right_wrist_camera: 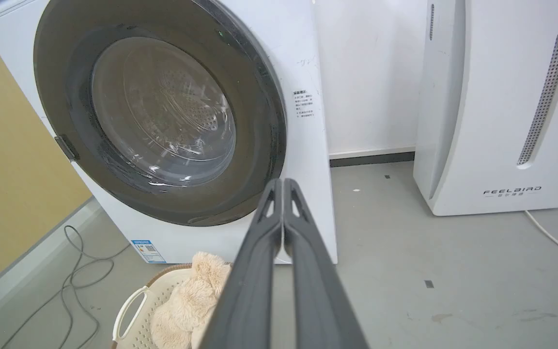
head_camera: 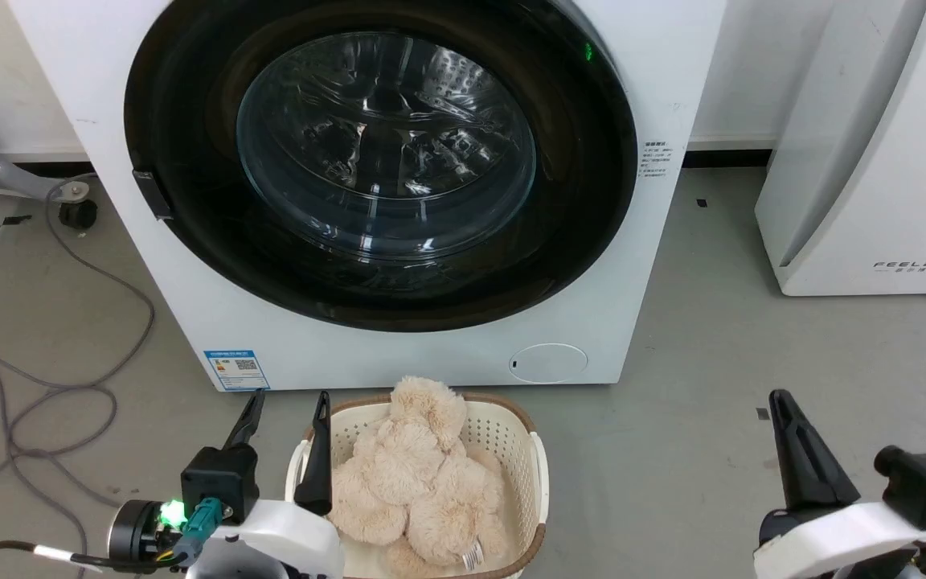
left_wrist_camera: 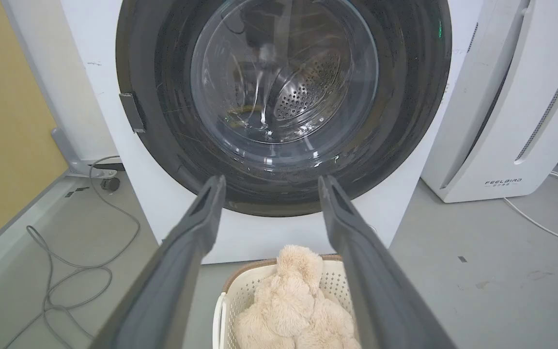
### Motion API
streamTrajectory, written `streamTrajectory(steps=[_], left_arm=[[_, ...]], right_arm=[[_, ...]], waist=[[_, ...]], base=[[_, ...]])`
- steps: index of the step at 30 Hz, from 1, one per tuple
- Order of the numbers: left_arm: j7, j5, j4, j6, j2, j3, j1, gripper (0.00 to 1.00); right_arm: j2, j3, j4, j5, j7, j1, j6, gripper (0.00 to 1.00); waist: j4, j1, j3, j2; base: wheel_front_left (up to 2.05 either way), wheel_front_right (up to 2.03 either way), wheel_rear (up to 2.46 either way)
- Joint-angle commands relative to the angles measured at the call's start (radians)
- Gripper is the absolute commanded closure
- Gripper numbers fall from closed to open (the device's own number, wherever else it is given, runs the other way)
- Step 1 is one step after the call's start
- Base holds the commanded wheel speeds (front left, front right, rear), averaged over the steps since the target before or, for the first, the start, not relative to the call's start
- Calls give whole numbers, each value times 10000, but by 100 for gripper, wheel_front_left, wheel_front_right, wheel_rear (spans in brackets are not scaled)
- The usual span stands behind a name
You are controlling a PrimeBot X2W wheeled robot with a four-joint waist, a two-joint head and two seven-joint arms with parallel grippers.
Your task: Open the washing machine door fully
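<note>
The washing machine (head_camera: 190, 297) is a white box straight ahead. Its door (head_camera: 383, 161) lies flat against the front, a glossy black ring around a clear glass bowl, with a small latch tab (head_camera: 151, 193) at its left edge. The same door (left_wrist_camera: 284, 97) faces me in the left wrist view, and the door (right_wrist_camera: 158, 116) appears at an angle in the right wrist view. My left gripper (head_camera: 288, 399) is open, low on the left and short of the machine. My right gripper (head_camera: 778, 397) is shut with nothing in it, low on the right over the floor.
A cream basket (head_camera: 531, 450) holding a beige plush toy (head_camera: 415, 482) stands on the floor right before the machine. A white FEELBIRD appliance (head_camera: 873, 161) stands to the right. Grey cables (head_camera: 45, 386) trail on the floor at the left.
</note>
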Motion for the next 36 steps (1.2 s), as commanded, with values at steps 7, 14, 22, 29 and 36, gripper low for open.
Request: streamTrajectory(steps=[7, 14, 22, 29, 36], left_arm=[[-236, -148, 25, -22, 7, -143, -242, 0], [-383, -249, -34, -4, 6, -207, -389, 0], [-550, -311, -136, -6, 6, -252, -607, 0], [-696, -333, -244, -40, 6, -272, -857, 0], [-842, -353, -361, -80, 6, -328, -1150, 0]], right_arm=[[7, -272, 274, 1163, -215, -656, 2, 100], [7, -689, 834, 1735, -88, -1684, 3, 100], [-38, -1226, 1735, 2284, 340, -3241, 3, 100], [-180, -1748, 2950, 3323, 959, -5001, 3, 100], [-409, -2251, 4428, 4440, 1832, -6969, 4, 100]], waist=[[43, 0, 119, 0], [23, 0, 354, 0], [-2, 0, 684, 0], [-16, 0, 1027, 0], [49, 0, 1480, 0]], base=[[0, 0, 0], [0, 0, 0], [0, 0, 0], [0, 0, 0], [0, 0, 0]])
